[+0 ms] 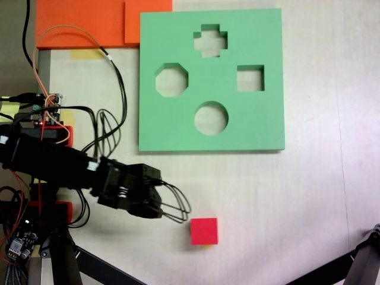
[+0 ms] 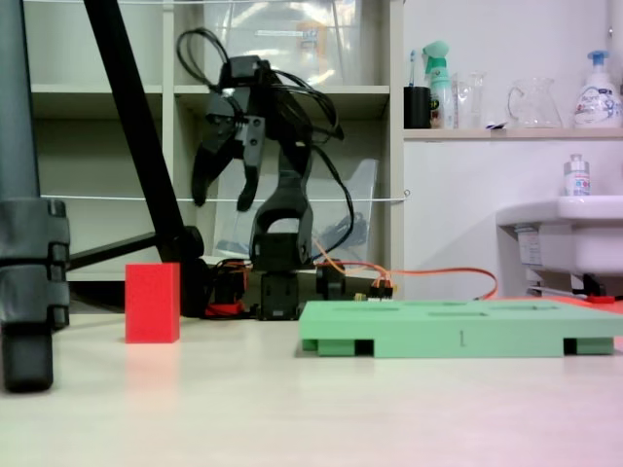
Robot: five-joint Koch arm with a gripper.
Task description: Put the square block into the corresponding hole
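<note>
The square block [image 1: 204, 231] sat on the pale table [image 1: 309, 196], near the bottom of the top-down fixed view. It was well apart from the green board [image 1: 178, 127], which lay flat higher up in that picture. The corresponding hole [image 1: 250, 78] was on the right side of the board, and it looked empty. A cross-shaped hole [image 1: 210, 41], an eight-sided hole [image 1: 171, 81] and a round hole [image 1: 211, 118] were cut in the board too.

The gripper [image 1: 178, 208] was just to the left of the block and did not touch it. In the low fixed view the gripper [image 2: 222, 195] hung high above the table with its jaws closed, and it held nothing. The block [image 2: 152, 303] stood down on the table below it, a bit to the left. The board [image 2: 458, 327] lay to the right.

Orange foam slabs [image 1: 83, 21] lay at the top left, touching the board's corner, though the edge there was hard to make out.
</note>
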